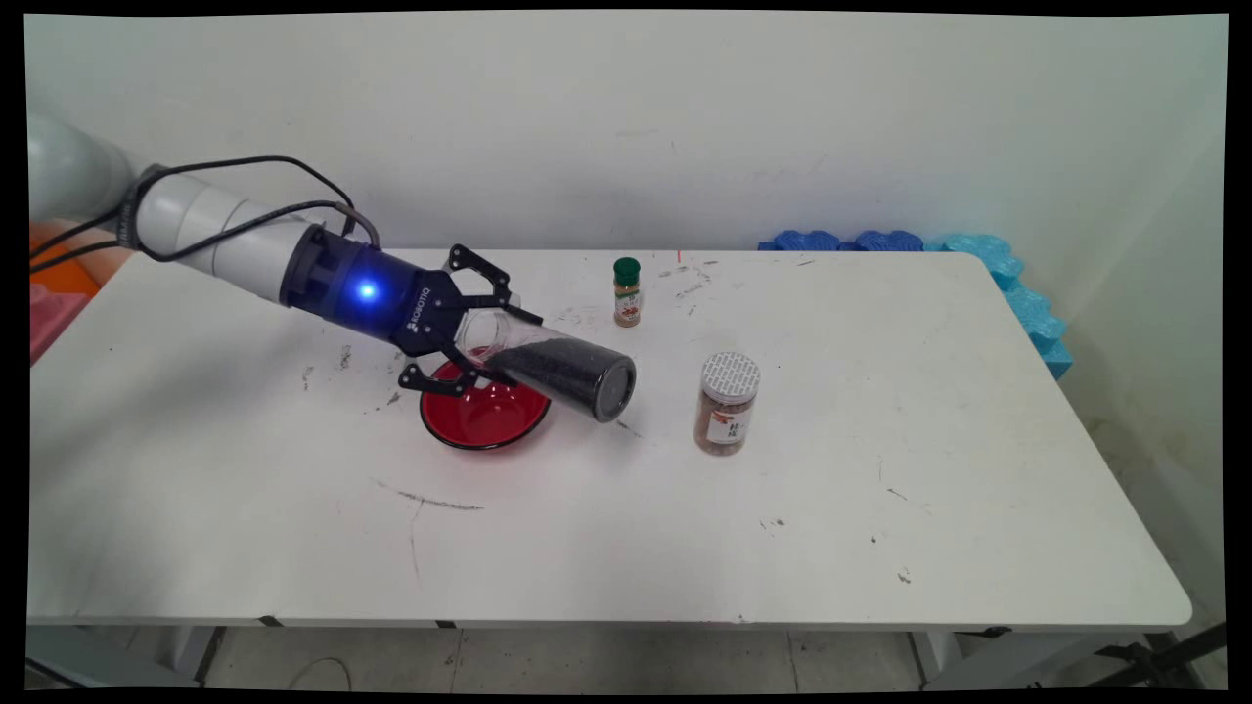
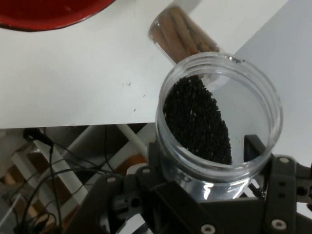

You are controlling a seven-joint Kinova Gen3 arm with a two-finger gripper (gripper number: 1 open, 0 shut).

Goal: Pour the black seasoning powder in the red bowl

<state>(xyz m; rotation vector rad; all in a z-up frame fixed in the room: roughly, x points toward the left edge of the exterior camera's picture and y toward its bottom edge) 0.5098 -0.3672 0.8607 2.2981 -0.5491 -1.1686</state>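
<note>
My gripper [image 1: 509, 342] is shut on a clear plastic jar [image 1: 558, 367] part-filled with black grains. It grips the jar near the open mouth. The jar lies tilted, its closed base pointing down and right, just above the table. In the hand view the jar's open mouth [image 2: 219, 122] faces the camera with the black grains [image 2: 197, 122] heaped against its lower side, and my gripper [image 2: 214, 183] clasps it from both sides. A red bowl [image 1: 484, 416] sits on the table directly under the gripper and the jar's mouth end; its rim [image 2: 48, 14] shows at the hand view's top left.
A jar of brown spice with a patterned white lid [image 1: 728, 403] stands right of the held jar and appears behind it [image 2: 183, 36] in the hand view. A small green-capped bottle [image 1: 627, 291] stands farther back. Blue foam blocks [image 1: 988, 259] line the back right corner.
</note>
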